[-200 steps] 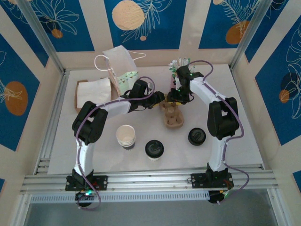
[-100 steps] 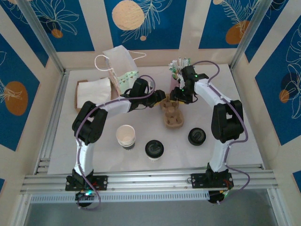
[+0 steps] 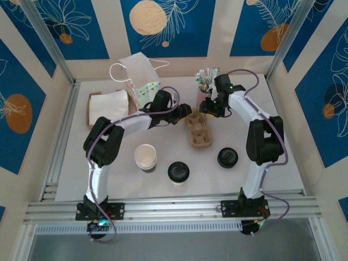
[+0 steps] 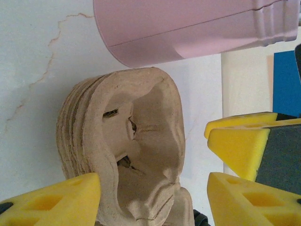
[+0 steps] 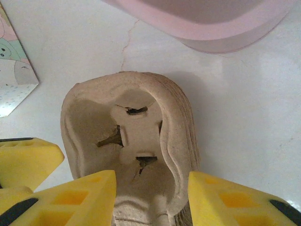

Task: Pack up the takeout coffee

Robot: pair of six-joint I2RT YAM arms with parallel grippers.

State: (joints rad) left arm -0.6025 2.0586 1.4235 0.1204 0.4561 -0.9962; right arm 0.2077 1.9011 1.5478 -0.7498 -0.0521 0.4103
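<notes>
No word, number or brand name can be read anywhere. The white paper bag (image 3: pixel 140 73), at eleven o'clock on the table, carries a green printed picture too small to make out. In the right wrist view its corner (image 5: pixel 11 80) shows pastel cartoon shapes without letters. Any marking on the coffee cup (image 3: pixel 178 172) lid, at six o'clock, is illegible.

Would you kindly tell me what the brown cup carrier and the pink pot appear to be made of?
The cup carrier looks like moulded paper pulp: matt, fibrous, tan, with torn slits and layered edges. The pink pot seems smooth plastic or painted metal, softly glossy with ridges near its rim; which is unclear.
</notes>
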